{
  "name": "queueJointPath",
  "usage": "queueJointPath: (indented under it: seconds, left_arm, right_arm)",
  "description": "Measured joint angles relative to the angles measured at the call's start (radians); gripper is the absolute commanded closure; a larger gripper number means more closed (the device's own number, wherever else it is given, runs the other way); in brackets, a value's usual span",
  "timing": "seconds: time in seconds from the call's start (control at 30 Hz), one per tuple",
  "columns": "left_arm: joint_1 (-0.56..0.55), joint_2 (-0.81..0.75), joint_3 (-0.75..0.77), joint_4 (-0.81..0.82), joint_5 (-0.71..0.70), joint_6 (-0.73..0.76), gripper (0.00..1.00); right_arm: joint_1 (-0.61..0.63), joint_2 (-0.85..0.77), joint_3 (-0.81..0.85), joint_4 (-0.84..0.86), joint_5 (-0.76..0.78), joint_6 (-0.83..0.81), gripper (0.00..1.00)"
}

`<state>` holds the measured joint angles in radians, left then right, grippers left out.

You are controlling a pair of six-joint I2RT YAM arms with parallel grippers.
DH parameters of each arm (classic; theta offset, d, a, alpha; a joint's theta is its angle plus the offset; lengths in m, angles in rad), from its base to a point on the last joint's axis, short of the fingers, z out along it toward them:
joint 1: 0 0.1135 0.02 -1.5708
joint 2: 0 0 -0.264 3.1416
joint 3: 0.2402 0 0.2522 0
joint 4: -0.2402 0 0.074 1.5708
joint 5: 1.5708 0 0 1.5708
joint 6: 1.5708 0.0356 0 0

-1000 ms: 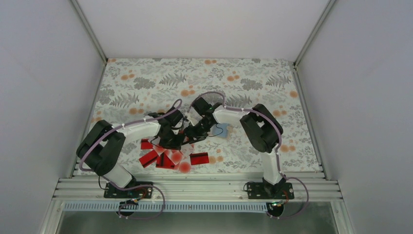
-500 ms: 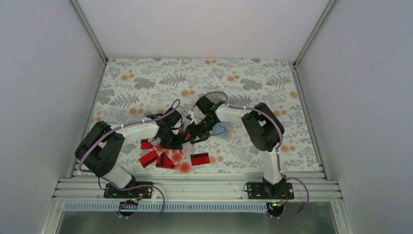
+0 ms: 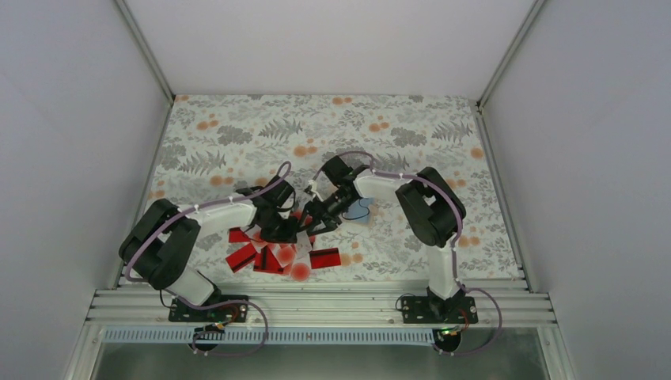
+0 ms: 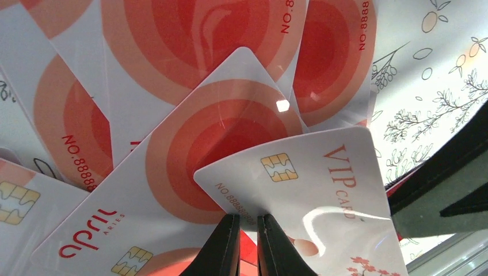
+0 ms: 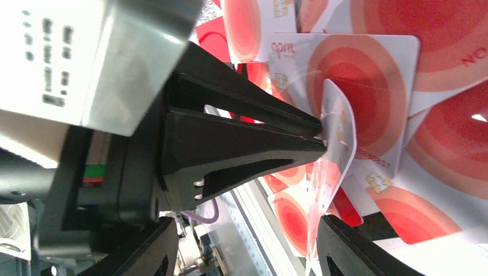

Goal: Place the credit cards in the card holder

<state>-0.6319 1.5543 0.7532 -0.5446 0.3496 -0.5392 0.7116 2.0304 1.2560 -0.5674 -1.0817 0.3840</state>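
My left gripper [image 4: 247, 221] is shut on the edge of a white VIP credit card [image 4: 313, 184] and holds it on edge just above the pile of credit cards [image 3: 277, 253], red ones and white ones with red dots. In the right wrist view the left gripper [image 5: 319, 131] pinches that card [image 5: 338, 144], which hangs between the spread fingers of my open right gripper [image 5: 247, 253], close to its right finger [image 5: 357, 247]. In the top view the two grippers meet, left gripper [image 3: 294, 228] and right gripper [image 3: 311, 222]. The card holder [image 3: 360, 210] lies open, blue-grey face up, partly under the right arm.
Several red cards [image 3: 324, 258] lie spread toward the table's near edge, close to the metal rail [image 3: 316, 305]. The floral tablecloth [image 3: 316, 127] covers the table. White walls close it in on three sides.
The right arm's wrist has shifted slightly to the right and the left arm has edged a little. The left gripper still pinches the card over the pile.
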Motion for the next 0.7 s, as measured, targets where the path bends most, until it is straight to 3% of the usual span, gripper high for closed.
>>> queueJointPath:
  seconds: [0.37, 0.7]
  left_arm:
    - [0.000, -0.034, -0.040, 0.050, -0.001, -0.004, 0.90]
    - [0.006, -0.032, -0.045, 0.057, 0.010, -0.003, 0.90]
  right_arm:
    - [0.000, 0.005, 0.001, -0.003, -0.004, -0.011, 0.45]
    - [-0.004, 0.012, -0.023, 0.054, -0.042, -0.011, 0.65]
